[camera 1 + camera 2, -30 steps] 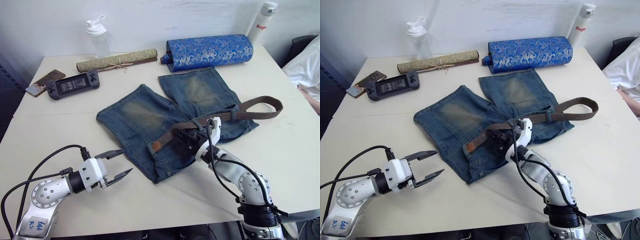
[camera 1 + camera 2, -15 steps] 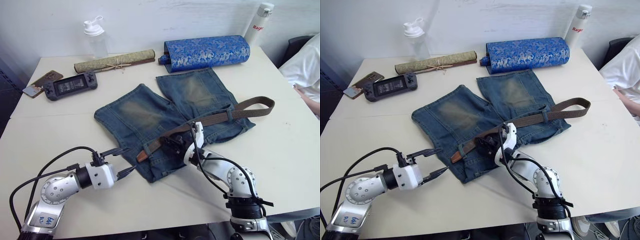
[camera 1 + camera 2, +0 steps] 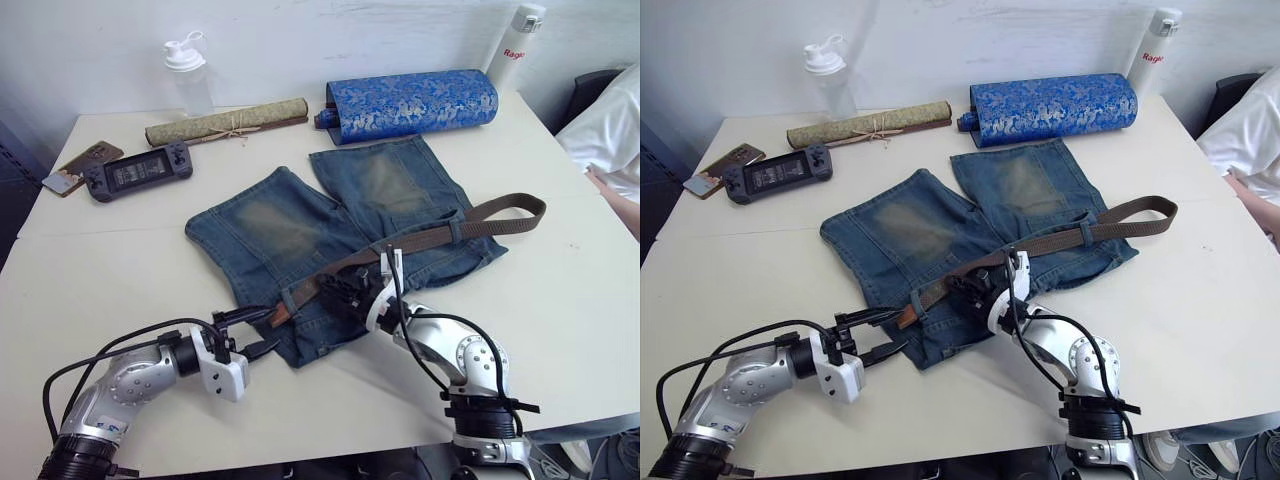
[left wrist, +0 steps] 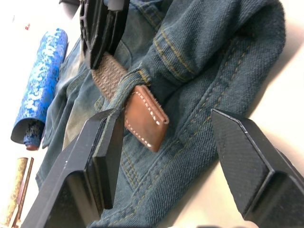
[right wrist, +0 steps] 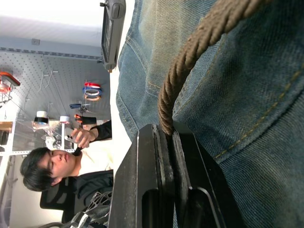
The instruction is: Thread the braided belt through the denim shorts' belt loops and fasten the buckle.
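Denim shorts [image 3: 300, 235] lie flat mid-bench [image 3: 110, 250], waistband toward the robot, legs pointing to the far wall. Braided belt [image 3: 440, 232] runs along the waistband from the robot's right, loops out past the shorts' right edge, and ends w/ its tan leather tab [image 4: 145, 118] poking out of a belt loop [image 4: 127, 84] near the left end of the waistband.

Right claw [image 3: 352, 292] is clenched on the belt, fingers pinched tight around the woven strap partway along the waistband, just right of the tab. Left claw [image 3: 250, 332] is released, fingers spread wide at the shorts' near-left corner; in the left wrist view the tab sits between the two fingers [image 4: 247, 156], close to one, touching neither as far as I can tell. Buckle can't be made out.

Around: blue brocade roll [image 3: 410, 100] just beyond the shorts' legs, rolled mat tied w/ string [image 3: 228, 120] to its left, clear shaker bottle [image 3: 186, 72] behind that, white bottle [image 3: 512, 45] at the far right corner. Handheld game console [image 3: 135, 172] and a phone [image 3: 70, 165] at far left. A person's arm [image 3: 612, 185] at the right edge of the bench; another person shows in the right wrist view's background.
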Action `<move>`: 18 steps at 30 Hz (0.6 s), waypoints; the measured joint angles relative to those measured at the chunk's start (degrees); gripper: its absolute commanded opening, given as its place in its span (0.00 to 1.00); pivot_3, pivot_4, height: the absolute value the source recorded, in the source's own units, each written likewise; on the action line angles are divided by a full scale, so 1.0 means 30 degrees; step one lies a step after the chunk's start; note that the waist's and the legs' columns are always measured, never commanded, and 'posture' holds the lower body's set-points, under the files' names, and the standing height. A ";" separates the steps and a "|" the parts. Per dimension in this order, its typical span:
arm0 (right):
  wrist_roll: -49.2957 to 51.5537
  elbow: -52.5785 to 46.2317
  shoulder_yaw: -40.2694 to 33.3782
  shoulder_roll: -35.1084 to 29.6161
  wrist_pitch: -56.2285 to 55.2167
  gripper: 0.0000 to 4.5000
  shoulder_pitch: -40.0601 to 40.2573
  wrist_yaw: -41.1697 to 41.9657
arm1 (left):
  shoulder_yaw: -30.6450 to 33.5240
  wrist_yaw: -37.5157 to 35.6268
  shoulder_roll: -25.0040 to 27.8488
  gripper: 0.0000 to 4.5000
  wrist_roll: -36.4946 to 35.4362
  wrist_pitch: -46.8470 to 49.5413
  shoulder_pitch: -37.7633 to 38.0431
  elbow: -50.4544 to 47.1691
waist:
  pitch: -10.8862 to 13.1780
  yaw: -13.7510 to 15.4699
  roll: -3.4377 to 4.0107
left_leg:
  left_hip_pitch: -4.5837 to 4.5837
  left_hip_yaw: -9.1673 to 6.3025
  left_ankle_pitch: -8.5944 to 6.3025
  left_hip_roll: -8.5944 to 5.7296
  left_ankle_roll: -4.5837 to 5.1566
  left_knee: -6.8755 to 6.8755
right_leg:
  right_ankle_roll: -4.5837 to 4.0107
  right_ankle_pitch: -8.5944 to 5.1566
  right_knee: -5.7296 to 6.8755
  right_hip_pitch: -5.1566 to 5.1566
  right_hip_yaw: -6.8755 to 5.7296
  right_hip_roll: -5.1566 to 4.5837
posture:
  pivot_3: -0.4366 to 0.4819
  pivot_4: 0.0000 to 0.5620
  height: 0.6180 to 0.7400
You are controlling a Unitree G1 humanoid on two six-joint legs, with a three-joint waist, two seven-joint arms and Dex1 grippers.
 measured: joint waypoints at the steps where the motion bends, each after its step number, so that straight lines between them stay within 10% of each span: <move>1: 0.0064 0.0000 0.0000 0.0051 -0.0017 0.00 0.0015 -0.0089 | -0.0010 0.0246 0.0041 0.71 0.0186 -0.0141 -0.0095 0.0129 | 0.0000 -0.0006 0.0001 | 0.0000 0.0001 0.0000 0.0000 0.0000 -0.0001 | 0.0000 0.0000 0.0000 0.0000 -0.0001 0.0000 | 0.48 0.27 0.82; 11: 0.0225 -0.0009 0.0018 0.0230 -0.0038 0.00 0.0093 -0.0300 | -0.0190 0.2190 0.0043 0.71 0.1854 -0.0453 -0.0736 0.0605 | 0.0001 -0.0001 0.0002 | 0.0000 0.0001 0.0002 0.0000 -0.0002 0.0001 | 0.0000 0.0000 0.0014 -0.0001 -0.0004 0.0000 | 0.48 0.27 0.82; 18: 0.0292 -0.0014 0.0021 0.0249 -0.0054 0.00 0.0141 -0.0308 | -0.0407 0.2533 0.0400 0.09 0.1636 -0.0578 -0.0665 0.0568 | 0.0001 -0.0021 0.0002 | 0.0002 0.0001 0.0001 0.0000 -0.0004 -0.0003 | 0.0000 0.0000 0.0021 -0.0001 -0.0002 -0.0001 | 0.48 0.27 0.82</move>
